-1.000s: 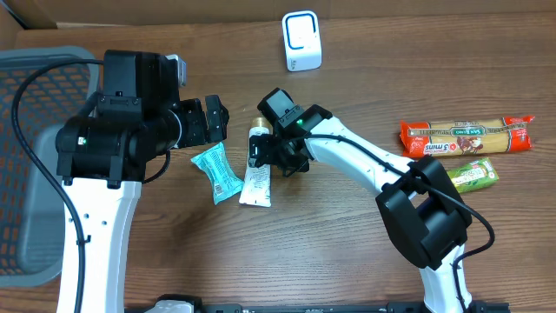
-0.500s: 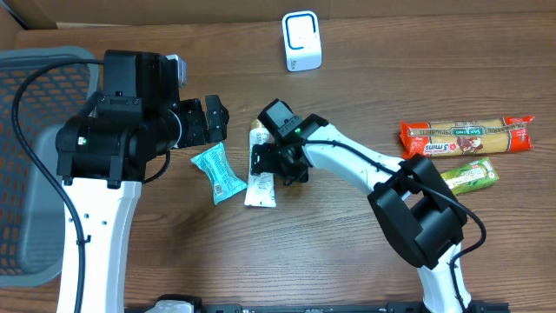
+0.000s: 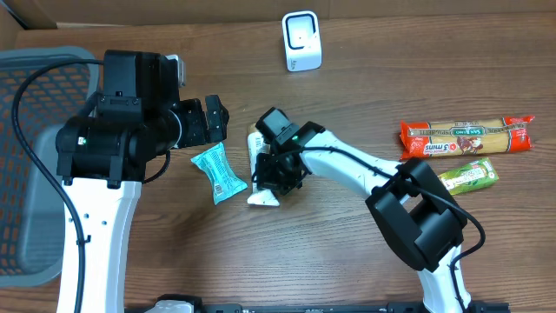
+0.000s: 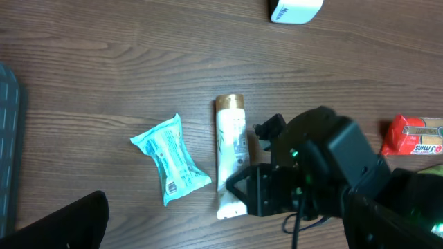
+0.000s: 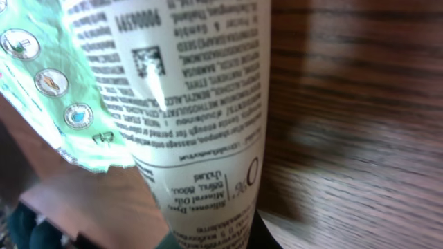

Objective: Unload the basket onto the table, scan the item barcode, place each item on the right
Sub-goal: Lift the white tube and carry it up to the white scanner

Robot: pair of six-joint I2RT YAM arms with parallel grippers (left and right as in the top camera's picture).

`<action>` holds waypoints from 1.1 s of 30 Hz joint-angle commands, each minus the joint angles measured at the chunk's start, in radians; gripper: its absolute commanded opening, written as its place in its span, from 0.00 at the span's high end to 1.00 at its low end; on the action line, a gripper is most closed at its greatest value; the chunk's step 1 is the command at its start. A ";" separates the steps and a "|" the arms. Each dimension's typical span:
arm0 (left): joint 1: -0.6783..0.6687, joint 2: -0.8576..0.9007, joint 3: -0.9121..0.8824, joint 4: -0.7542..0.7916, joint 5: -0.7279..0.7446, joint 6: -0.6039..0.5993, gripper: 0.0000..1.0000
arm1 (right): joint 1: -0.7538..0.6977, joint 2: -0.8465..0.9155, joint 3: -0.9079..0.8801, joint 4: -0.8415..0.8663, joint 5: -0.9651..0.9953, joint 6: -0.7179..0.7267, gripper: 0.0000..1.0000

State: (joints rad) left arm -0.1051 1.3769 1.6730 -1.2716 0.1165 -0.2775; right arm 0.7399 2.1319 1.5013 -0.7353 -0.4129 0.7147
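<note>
A white tube (image 3: 257,143) with a gold cap lies on the wooden table, cap toward the back. My right gripper (image 3: 276,171) is shut on its lower half. The tube (image 5: 201,104) fills the right wrist view, printed text and a small square code facing the camera. In the left wrist view the tube (image 4: 230,145) lies lengthwise, with the right gripper (image 4: 266,197) clamped near its flat end. The white scanner (image 3: 301,40) stands at the back of the table. My left gripper (image 3: 213,117) hovers open above a teal packet (image 3: 217,172), holding nothing.
A grey mesh basket (image 3: 26,156) sits at the left edge. An orange pasta package (image 3: 465,136) and a small green packet (image 3: 469,176) lie at the right. The teal packet (image 4: 169,158) rests just left of the tube.
My right gripper has slid down the tube toward its flat end and shut on it. The tube has shifted slightly. The left arm has not moved.
</note>
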 commanded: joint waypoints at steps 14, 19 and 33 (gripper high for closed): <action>-0.002 0.005 0.000 0.000 0.007 0.019 0.00 | -0.235 -0.465 -0.013 -0.208 -0.064 -0.485 0.96; -0.002 0.005 0.000 0.000 0.007 0.019 0.01 | -0.237 -0.640 -0.013 -0.219 0.012 -0.484 0.96; -0.002 0.005 0.000 0.000 0.007 0.019 0.01 | -0.237 -0.753 -0.013 -0.251 0.025 -0.481 0.96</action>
State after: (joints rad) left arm -0.1051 1.3769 1.6730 -1.2716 0.1165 -0.2775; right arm 0.5007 1.4071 1.4677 -1.0111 -0.3920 0.2497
